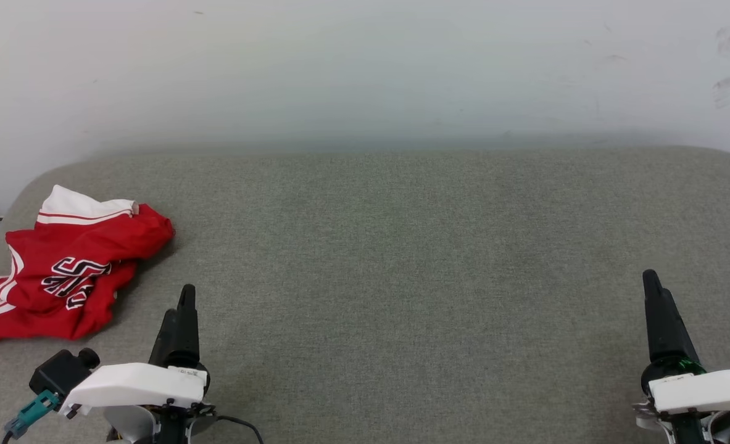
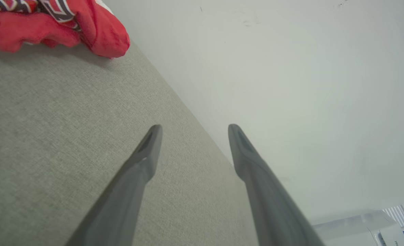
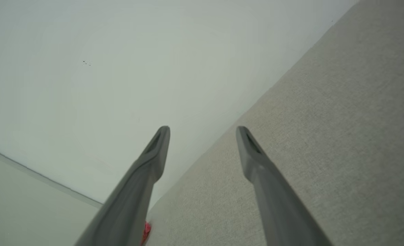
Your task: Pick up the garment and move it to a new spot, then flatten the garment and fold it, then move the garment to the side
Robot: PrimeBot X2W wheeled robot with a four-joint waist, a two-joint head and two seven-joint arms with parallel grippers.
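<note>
Red cloth sits bunched at the left edge of the head view. The garment (image 1: pixel 71 271) lies in a heap on the grey pad (image 1: pixel 402 259), with a white sleeve at its top and the lettering facing up. My left gripper (image 2: pixel 192 130) is spread wide with nothing in it, at the lower left, near the heap but not touching it. The right gripper (image 3: pixel 203 131) is just as wide and empty, well apart at the lower right.

I judge the first pickup to be the step in hand. I'd use the left arm and come down on a raised fold on the heap's right side. I'd pinch deep, then lift clear of the pad before carrying toward the centre. The heap lies close to the pad's left edge, so dragging could pull it off.
</note>
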